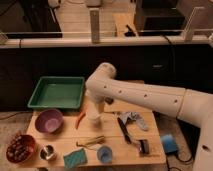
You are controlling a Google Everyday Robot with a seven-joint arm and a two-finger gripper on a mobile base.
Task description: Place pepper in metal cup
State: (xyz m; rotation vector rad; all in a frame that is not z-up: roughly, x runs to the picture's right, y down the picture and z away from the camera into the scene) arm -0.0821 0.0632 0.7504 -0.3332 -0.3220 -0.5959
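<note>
Gripper (95, 113), open or closed unclear, just beside one pepper (80, 120); one metal cup (48, 151) well apart, front-left.

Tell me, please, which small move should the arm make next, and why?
Probably move the pincer slightly toward the picture's left and down to the pepper. The pincer hangs above the white cup, while the pepper lies on the table just left of it, not yet picked up; the metal cup waits at the front left.

Hand (95, 110) right of pepper (80, 120); metal cup (48, 152) front-left
</note>
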